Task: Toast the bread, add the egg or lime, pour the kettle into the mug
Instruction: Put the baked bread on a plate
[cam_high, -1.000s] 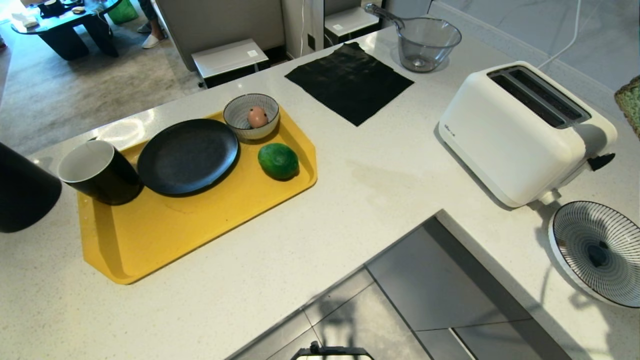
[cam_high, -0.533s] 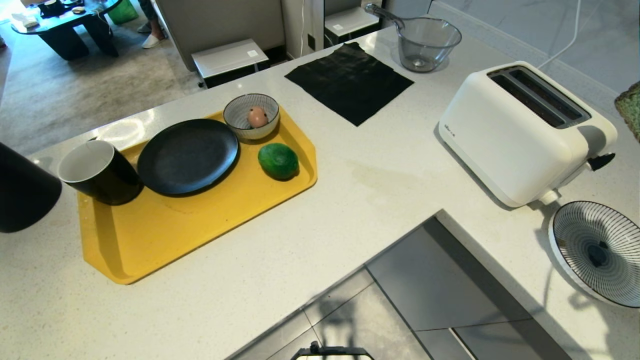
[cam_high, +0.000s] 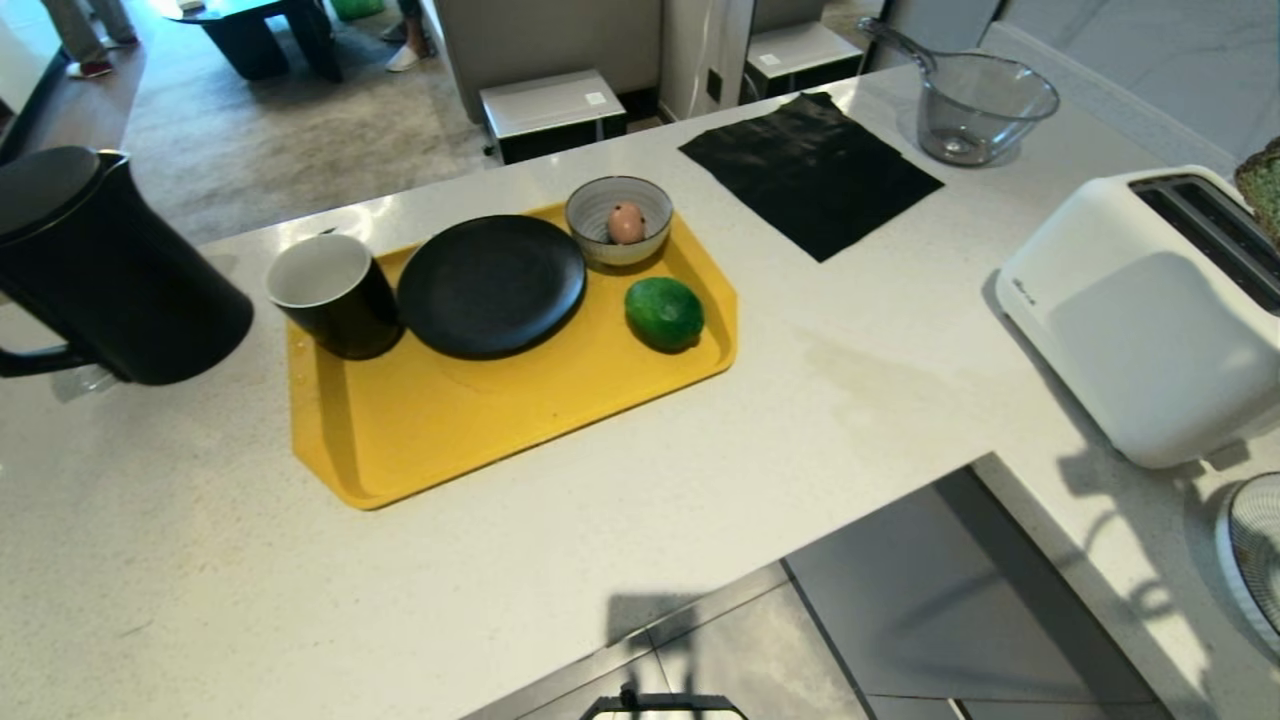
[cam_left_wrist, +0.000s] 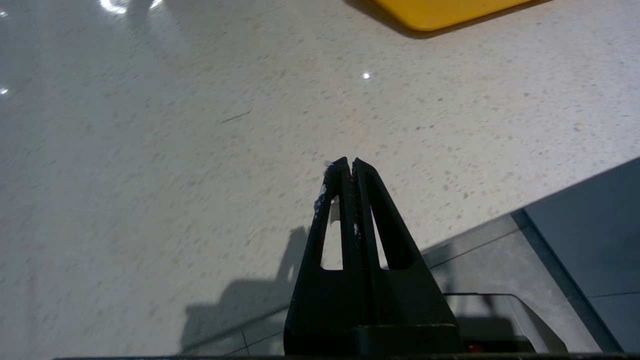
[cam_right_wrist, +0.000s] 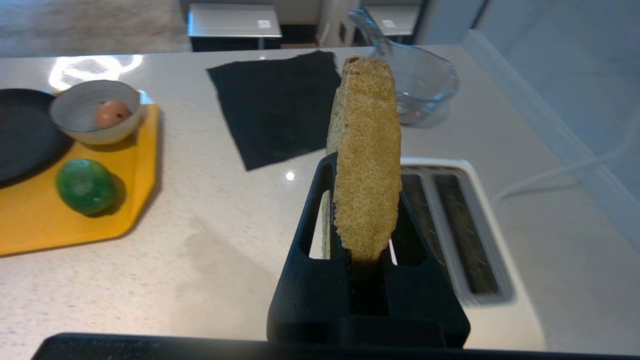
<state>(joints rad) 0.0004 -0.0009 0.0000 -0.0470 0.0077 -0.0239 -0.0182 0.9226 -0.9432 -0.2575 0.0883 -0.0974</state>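
My right gripper (cam_right_wrist: 365, 175) is shut on the bread (cam_right_wrist: 367, 155), a thick slice held upright on edge, just beside the slots of the white toaster (cam_right_wrist: 450, 225). In the head view only a corner of the bread (cam_high: 1262, 190) shows, above the toaster (cam_high: 1130, 330) at the right edge. On the yellow tray (cam_high: 480, 420) sit the lime (cam_high: 664, 313), the egg (cam_high: 626, 222) in a small bowl (cam_high: 590, 215), a black plate (cam_high: 490, 285) and the black mug (cam_high: 335, 295). The black kettle (cam_high: 110, 270) stands left of the tray. My left gripper (cam_left_wrist: 348, 162) hangs shut and empty over the counter's near edge.
A black cloth (cam_high: 810, 170) and a glass bowl with a handle (cam_high: 985, 105) lie at the back of the counter. A striped bowl (cam_high: 1255, 550) shows at the right edge near the toaster. The counter has an inner corner with floor below (cam_high: 900, 620). People's feet show far back.
The whole head view has shifted to the right, so the camera has turned left: the kettle now shows mostly and the toaster sits at the right edge. The things themselves stay put.
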